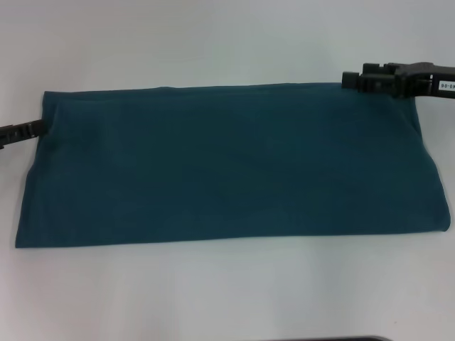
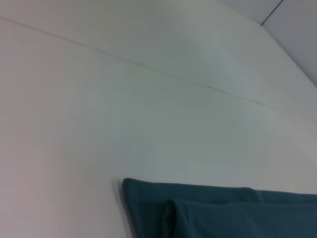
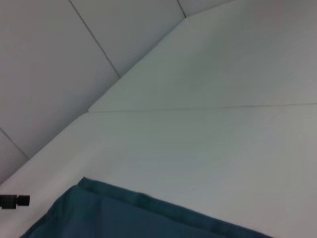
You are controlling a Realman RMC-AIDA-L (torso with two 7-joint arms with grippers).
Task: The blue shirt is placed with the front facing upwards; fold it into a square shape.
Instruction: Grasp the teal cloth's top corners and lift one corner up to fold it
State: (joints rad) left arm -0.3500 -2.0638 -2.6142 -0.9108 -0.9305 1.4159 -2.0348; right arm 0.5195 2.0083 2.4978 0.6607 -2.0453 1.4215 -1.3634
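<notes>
While lying flat on the white table point(image 1: 213, 298), blue shirt point(image 1: 227, 167) already reduced to a long horizontal band, plain teal side up, no lettering visible, spanning most of the head view. Left gripper point(image 1: 21, 131) low at the band's left end, touching or just beside the far corner; finger state not discernible. Right gripper point(image 1: 370, 79) at the far right corner, just over the hem; open too, not clamped on cloth. Layered edges shown in both wrist views, with an inner fold set slightly back from the outer one. Judged risks for the end-to-end fold: only the top layer caught, so that lower layers stay behind and the stack splays; uneven lift between corners, giving a skewed, non-square result; cloth dragging and bunching across the table.
</notes>
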